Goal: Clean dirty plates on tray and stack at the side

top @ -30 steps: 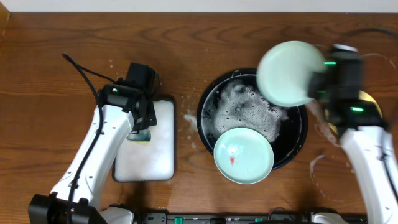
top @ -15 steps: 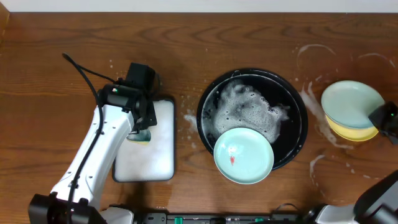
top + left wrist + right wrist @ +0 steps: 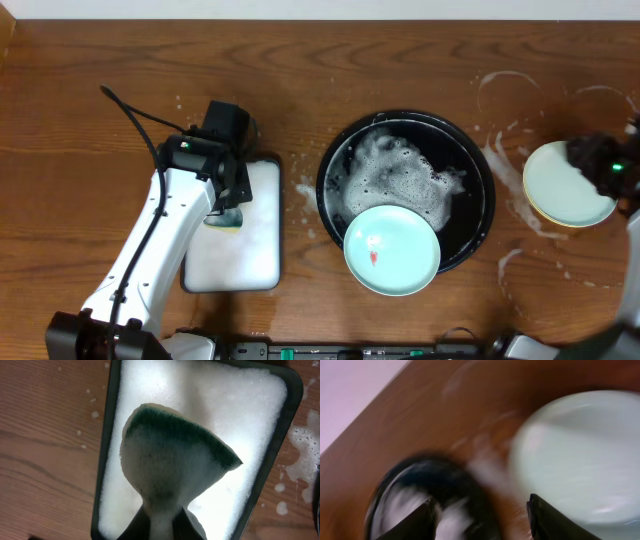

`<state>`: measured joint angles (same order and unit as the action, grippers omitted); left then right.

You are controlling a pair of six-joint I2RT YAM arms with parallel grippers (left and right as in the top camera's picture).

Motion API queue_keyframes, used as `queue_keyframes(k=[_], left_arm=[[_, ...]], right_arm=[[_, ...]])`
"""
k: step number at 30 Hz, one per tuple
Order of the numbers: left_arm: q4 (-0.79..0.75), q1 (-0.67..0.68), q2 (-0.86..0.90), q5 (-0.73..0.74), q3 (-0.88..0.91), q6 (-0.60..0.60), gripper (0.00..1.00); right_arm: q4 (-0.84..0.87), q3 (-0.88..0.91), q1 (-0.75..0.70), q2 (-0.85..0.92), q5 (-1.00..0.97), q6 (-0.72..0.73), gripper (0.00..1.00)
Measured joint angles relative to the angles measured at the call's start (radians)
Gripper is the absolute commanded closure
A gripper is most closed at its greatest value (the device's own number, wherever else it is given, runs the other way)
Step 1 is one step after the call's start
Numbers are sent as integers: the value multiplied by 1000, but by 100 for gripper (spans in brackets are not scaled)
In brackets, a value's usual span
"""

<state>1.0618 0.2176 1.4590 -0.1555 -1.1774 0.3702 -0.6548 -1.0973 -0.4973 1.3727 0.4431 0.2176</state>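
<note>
The round black tray point(image 3: 334, 165), full of suds, sits at the table's middle. A mint-green plate point(image 3: 392, 250) with a red smear leans on its front rim. At the right edge another mint plate point(image 3: 562, 180) lies on a yellow plate point(image 3: 565, 224). My right gripper point(image 3: 603, 165) hovers at that stack's right side. In the blurred right wrist view this gripper point(image 3: 482, 517) is open and holds nothing, with the mint plate point(image 3: 585, 455) to its right and the tray point(image 3: 420, 490) to its left. My left gripper point(image 3: 162, 527) is shut on a green-topped sponge point(image 3: 175, 455) above the foam.
A white rectangular sponge tray point(image 3: 255, 245) with a black rim, full of foam point(image 3: 240, 415), lies left of the tray. Suds and wet rings point(image 3: 505, 155) mark the wood between the tray and the stack. A black cable point(image 3: 130, 112) trails at the back left.
My right arm carried a mint plate from above the tray to the right, set it on the yellow plate, and its jaws opened. The left arm stayed still.
</note>
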Motion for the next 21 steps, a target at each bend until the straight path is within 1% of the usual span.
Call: queue_keyframes(k=[2,4,6,8,11,15,16,17,18,20,21], left_arm=[[0,0,0,0,0,0,92],[0,0,0,0,0,0,92],[0,0,0,0,0,0,92],[0,0,0,0,0,0,92],[0,0,0,0,0,0,92],[0,0,0,0,0,0,92],[0,0,0,0,0,0,92],[0,0,0,0,0,0,92],[0,0,0,0,0,0,92],[0,0,0,0,0,0,92],[0,0,0,0,0,0,92]], right_arm=[[-67,-1,98,-67,23,-31,45],[-171,-5,206,-107,32,-61,46],[-267,-4,327,-113,11,-88,47],[-317,6,440,-99,-30,-102,46],[-327,68,592,-72,-110,-114,41],[-280,194,717,-16,-214,-102,41],[-260,222,730,-2,-239,-95,43],[-234,248,737,14,-262,-91,51],[-209,272,739,29,-283,-84,55],[-153,310,739,49,-295,-68,60],[-127,326,739,57,-286,-64,66]])
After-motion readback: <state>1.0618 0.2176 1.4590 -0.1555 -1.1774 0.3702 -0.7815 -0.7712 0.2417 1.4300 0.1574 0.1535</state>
